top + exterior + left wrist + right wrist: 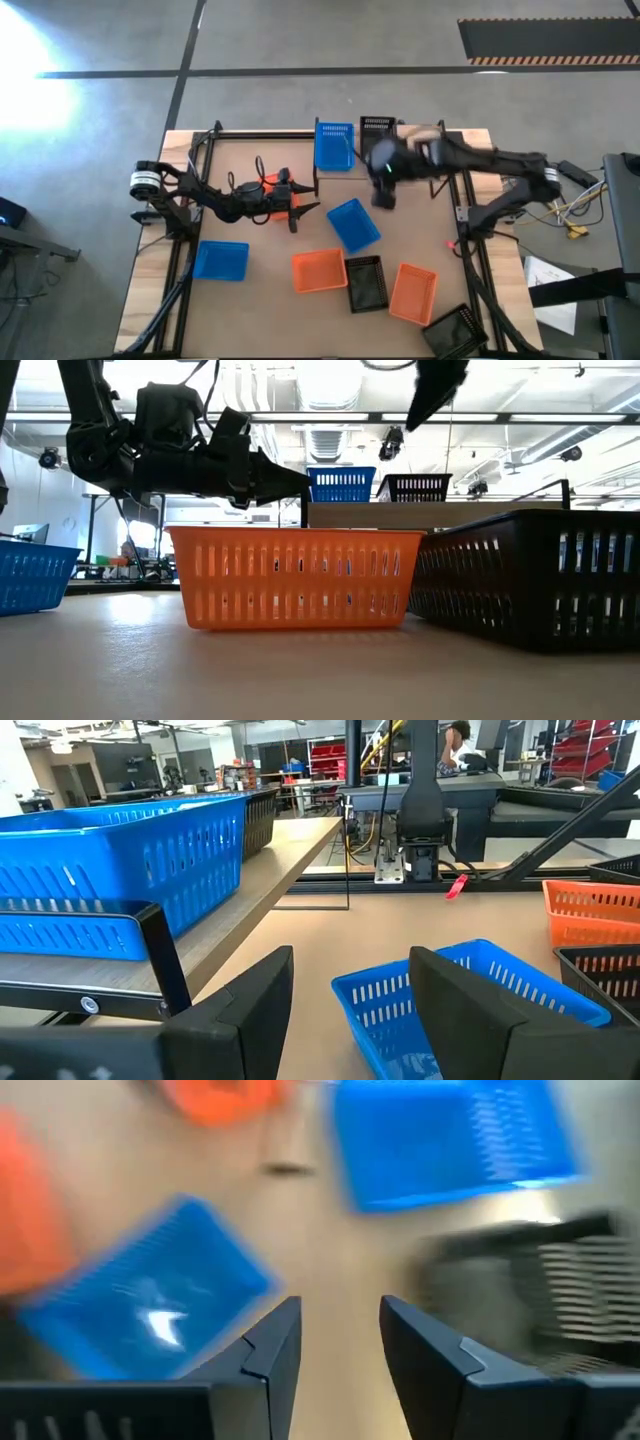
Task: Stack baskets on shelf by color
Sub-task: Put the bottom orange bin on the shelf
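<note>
The shelf runs along the table's far edge. On it stand a blue basket and a black basket side by side. My left gripper is open and hovers level, pointing toward a blue basket on the table. An orange basket shows partly under the left arm. My right gripper is open, in the air in front of the shelf, above bare table between the shelf's baskets and the loose blue basket.
On the near half of the table lie a blue basket, an orange basket, a black basket, another orange one and a black one at the near right corner. The shelf's right half is bare.
</note>
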Motion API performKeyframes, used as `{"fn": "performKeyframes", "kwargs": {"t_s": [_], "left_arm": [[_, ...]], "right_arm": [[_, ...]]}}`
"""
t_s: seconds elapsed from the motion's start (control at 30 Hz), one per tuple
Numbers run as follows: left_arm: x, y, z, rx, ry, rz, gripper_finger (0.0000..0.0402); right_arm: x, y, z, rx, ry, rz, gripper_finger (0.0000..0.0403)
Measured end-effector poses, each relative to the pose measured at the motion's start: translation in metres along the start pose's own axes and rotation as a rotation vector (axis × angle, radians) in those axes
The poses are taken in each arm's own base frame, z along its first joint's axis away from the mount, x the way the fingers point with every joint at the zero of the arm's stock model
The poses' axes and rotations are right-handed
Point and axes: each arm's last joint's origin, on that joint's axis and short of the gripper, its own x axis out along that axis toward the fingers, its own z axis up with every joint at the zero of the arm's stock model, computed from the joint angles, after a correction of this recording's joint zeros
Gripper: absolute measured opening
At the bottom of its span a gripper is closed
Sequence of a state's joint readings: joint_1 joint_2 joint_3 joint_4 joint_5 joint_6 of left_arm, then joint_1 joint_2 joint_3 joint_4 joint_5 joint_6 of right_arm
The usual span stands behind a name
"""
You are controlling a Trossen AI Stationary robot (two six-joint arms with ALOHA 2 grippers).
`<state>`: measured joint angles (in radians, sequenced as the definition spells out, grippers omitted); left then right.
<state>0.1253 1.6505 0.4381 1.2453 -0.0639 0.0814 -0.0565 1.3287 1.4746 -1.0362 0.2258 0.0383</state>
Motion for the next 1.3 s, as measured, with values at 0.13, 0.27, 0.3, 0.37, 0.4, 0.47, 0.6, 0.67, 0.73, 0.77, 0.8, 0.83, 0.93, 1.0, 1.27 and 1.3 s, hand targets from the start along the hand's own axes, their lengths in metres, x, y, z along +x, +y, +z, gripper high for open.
{"fn": "performKeyframes", "kwargs": {"t_s": [0.13, 0.27, 0.3, 0.37, 0.4, 0.47, 0.6, 0.67, 0.73, 0.77, 0.8, 0.83, 0.93, 1.0, 1.27, 1.3], "left_arm": [[0.0, 0.0, 0.0, 0.0, -0.001, 0.0, 0.0185], [0.0, 0.0, 0.0, 0.003, 0.001, 0.0, 0.0185], [0.0, 0.0, 0.0, 0.003, 0.002, 0.0, 0.0185], [0.0, 0.0, 0.0, 0.003, 0.002, 0.0, 0.0185], [0.0, 0.0, 0.0, 0.003, 0.001, 0.0, 0.0185], [0.0, 0.0, 0.0, 0.003, -0.002, 0.0, 0.0185], [0.001, 0.0, 0.002, 0.003, -0.009, 0.001, 0.0185], [0.002, 0.0, 0.002, 0.003, -0.01, 0.001, 0.0185], [0.002, 0.0, 0.002, 0.003, -0.011, 0.001, 0.0185], [0.002, 0.0, 0.003, 0.003, -0.012, 0.001, 0.0185], [0.002, 0.0, 0.003, 0.003, -0.013, 0.001, 0.0185], [0.002, 0.0, 0.003, 0.003, -0.014, 0.002, 0.0185], [0.003, 0.0, 0.003, 0.003, -0.015, 0.002, 0.0185], [0.003, 0.0, 0.003, 0.003, -0.015, 0.002, 0.0185], [0.003, 0.001, 0.003, 0.056, -0.015, 0.006, 0.0185], [0.003, 0.001, 0.003, 0.061, -0.016, 0.007, 0.0185]], "right_arm": [[0.011, 0.066, -0.037, 0.0, -0.157, 0.138, 0.0117], [0.033, 0.113, -0.076, 0.035, -0.311, 0.164, 0.0107], [0.038, 0.12, -0.084, 0.05, -0.33, 0.158, 0.0105], [0.046, 0.128, -0.099, 0.076, -0.328, 0.166, 0.0103], [0.05, 0.129, -0.105, 0.091, -0.312, 0.168, 0.0102], [0.056, 0.129, -0.114, 0.128, -0.278, 0.17, 0.0103], [0.058, 0.128, -0.122, 0.122, -0.177, 0.226, 0.0116], [0.056, 0.128, -0.125, 0.131, -0.094, 0.259, 0.0126], [0.05, 0.126, -0.127, 0.162, 0.027, 0.279, 0.0134], [0.046, 0.125, -0.128, 0.194, 0.093, 0.283, 0.0136], [0.041, 0.124, -0.129, 0.236, 0.158, 0.282, 0.0137], [0.037, 0.124, -0.13, 0.282, 0.215, 0.281, 0.0137], [0.027, 0.137, -0.135, 0.418, 0.295, 0.331, 0.0135], [0.022, 0.155, -0.14, 0.497, 0.286, 0.396, 0.0131], [0.032, 0.227, -0.131, 0.62, 0.444, 0.57, 0.0125], [0.032, 0.232, -0.126, 0.608, 0.463, 0.543, 0.0125]]}}
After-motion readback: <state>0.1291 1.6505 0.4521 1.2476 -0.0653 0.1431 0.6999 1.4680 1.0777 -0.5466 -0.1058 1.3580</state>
